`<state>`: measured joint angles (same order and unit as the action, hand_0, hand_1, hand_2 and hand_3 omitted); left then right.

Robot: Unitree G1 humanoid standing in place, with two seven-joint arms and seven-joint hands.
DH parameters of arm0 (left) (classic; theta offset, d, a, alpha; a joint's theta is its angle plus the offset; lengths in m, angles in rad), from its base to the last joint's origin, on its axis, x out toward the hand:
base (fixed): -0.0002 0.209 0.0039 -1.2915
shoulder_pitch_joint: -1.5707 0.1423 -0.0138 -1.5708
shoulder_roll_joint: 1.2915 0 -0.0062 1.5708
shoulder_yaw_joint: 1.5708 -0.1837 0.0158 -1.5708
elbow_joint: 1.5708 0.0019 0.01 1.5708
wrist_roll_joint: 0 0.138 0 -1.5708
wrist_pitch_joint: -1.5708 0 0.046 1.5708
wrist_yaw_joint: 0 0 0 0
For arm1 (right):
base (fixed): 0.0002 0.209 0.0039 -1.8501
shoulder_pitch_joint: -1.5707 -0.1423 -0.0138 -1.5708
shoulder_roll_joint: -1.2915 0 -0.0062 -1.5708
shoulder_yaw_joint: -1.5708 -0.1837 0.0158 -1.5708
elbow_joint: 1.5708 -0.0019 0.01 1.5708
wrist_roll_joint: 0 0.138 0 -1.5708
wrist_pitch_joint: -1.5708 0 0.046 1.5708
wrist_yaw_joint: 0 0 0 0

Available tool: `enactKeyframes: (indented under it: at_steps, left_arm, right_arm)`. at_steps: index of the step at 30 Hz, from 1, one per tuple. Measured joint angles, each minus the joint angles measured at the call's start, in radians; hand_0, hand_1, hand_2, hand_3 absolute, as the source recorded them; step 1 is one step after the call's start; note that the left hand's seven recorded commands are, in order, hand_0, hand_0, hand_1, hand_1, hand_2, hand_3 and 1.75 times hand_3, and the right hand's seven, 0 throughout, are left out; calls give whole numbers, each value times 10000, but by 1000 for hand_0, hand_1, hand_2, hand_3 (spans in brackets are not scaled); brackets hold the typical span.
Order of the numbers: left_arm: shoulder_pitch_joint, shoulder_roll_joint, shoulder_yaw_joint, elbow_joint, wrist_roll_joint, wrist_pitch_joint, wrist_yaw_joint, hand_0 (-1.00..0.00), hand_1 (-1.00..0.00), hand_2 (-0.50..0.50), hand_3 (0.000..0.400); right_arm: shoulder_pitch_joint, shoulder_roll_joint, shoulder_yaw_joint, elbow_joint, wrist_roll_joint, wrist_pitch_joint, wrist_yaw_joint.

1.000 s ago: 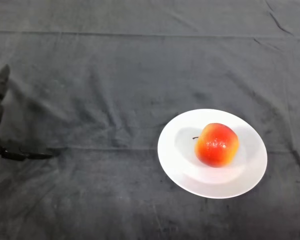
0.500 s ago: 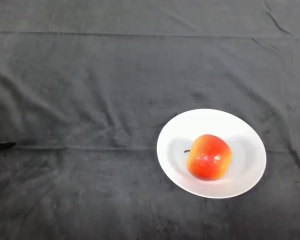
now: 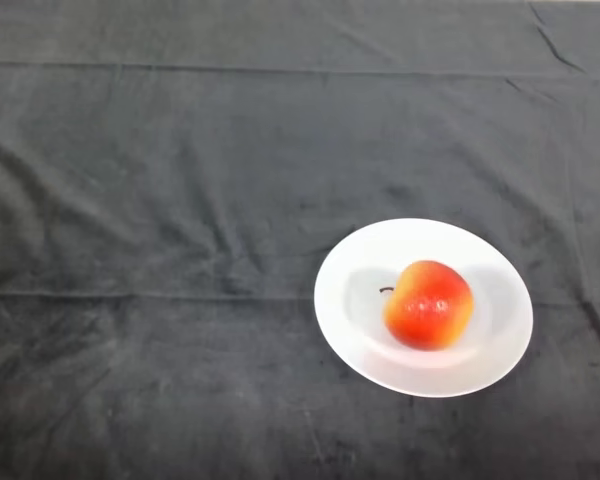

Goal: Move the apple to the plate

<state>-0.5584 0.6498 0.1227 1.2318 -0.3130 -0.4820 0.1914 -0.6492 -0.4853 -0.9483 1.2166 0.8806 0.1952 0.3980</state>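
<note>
A red and yellow apple [image 3: 429,304] lies inside the white plate [image 3: 500,345] at the right of the head view, a little below the plate's middle. Its short stem points to the left. No part of the robot shows.
The dark cloth [image 3: 180,200] covers the whole table, with creases running across it at the far side and at mid height.
The hand has withdrawn out of the view at the left edge. The apple has rocked a little on the plate, first down-left, then back to the right.
</note>
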Motion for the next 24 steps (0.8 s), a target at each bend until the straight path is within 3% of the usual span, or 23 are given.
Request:
enactKeyframes:
  at_steps: [13,24]
  left_arm:
    - [2,-3,3052,-1,-2729,501,-584,0,0,0,0]
    - [1,-12,4386,-2,-3679,932,-979,0,0,0,0]
  right_arm:
    - [0,0,-1,0,0,-1,0]
    - [0,0,3,0,0,0,0]
